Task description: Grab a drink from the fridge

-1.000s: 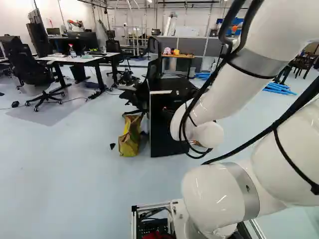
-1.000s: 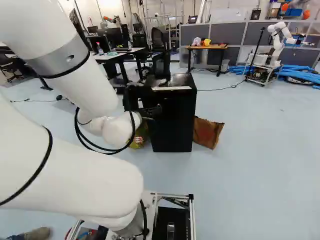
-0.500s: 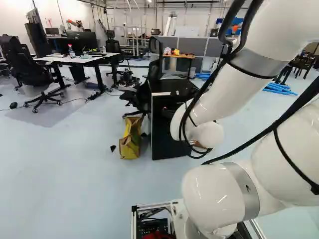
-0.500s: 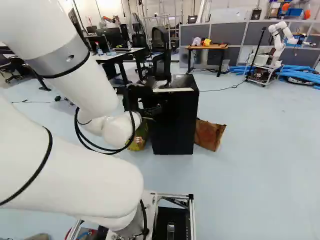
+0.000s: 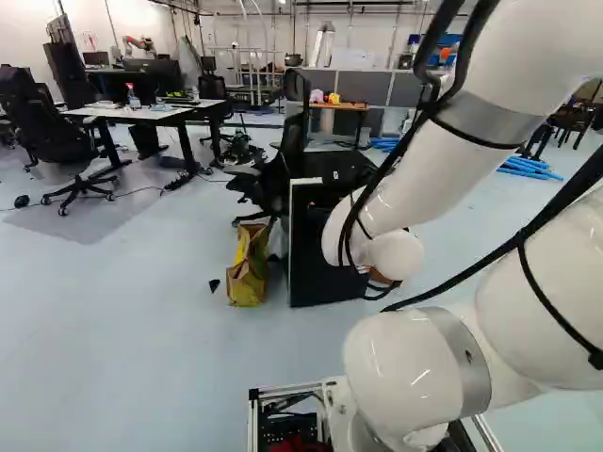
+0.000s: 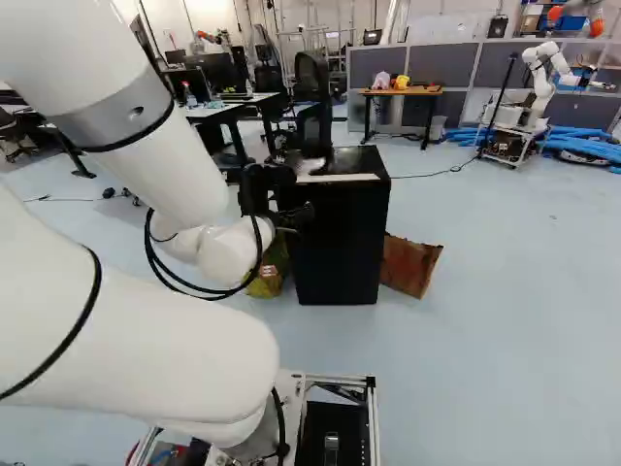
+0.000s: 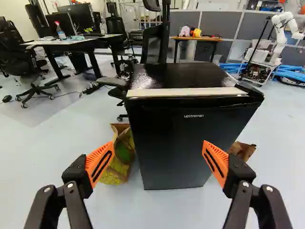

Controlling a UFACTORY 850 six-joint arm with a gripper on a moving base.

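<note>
In the right base view my gripper shows dark against a small black fridge. The wrist view has the gripper open, its orange pads wide apart with nothing between them. Ahead of it stands the same fridge, upright on the floor, its door closed and a pale strip along the top front edge. In the left base view the arm covers part of the fridge. No drink can be seen; the fridge's inside is hidden.
A yellow-green bag stands beside the fridge, a brown paper bag on its other side. An office chair is close behind. Desks stand farther off. Another robot is at the back right.
The base has moved forward, so the fridge and bags appear slightly nearer and lower in both base views. The arm holds its pose against the joint at the foot.
</note>
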